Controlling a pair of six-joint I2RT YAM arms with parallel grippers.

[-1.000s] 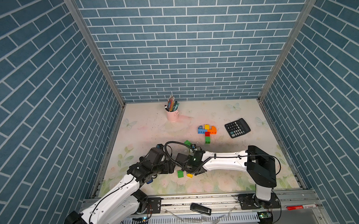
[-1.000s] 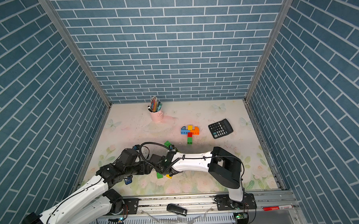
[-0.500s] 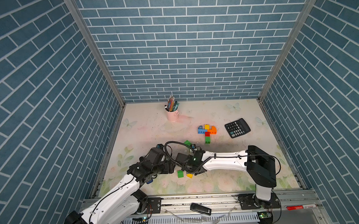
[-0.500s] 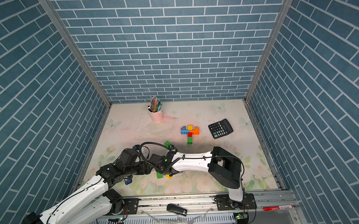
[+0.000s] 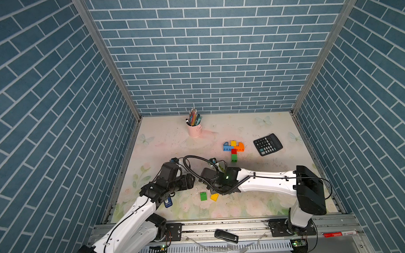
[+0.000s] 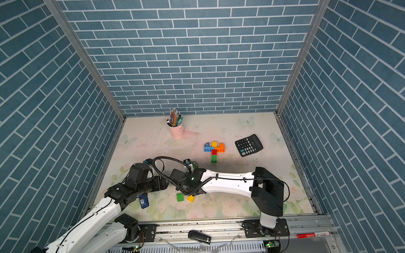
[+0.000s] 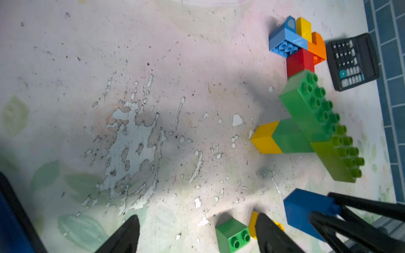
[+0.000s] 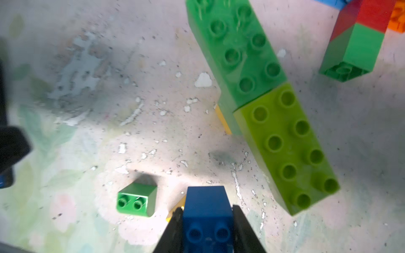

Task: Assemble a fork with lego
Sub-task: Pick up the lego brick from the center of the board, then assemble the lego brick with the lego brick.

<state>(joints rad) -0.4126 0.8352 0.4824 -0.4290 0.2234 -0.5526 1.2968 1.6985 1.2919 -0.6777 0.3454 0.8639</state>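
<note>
A: State of the right gripper [image 8: 207, 215]?
B: Clamped on 1 dark blue brick [image 8: 206, 201], pinched between both jaws, over the mat [image 8: 87, 131].
A: And the left gripper [image 7: 197, 216]?
B: Jaws wide apart.
A: Other lego?
B: 1 small green brick [image 8: 137, 199] lies just beside the blue one, and 1 yellow brick [image 5: 214, 197] is partly under it. The green-and-lime bar [image 8: 263, 98] is near. The joined 5-colour piece [image 5: 233, 149] lies farther back, by the calculator [image 5: 268, 144].

In a top view, the pencil cup [image 5: 194, 130] stands on the table [image 5: 246, 206] at frame centre. The calculator [image 5: 268, 144] lies to its lower right, with the joined lego assembly [image 5: 233, 149] just left of the calculator. A loose lego brick [image 5: 204, 196] sits at lower centre, and a second loose brick [image 5: 214, 197] is just to its right.
</note>
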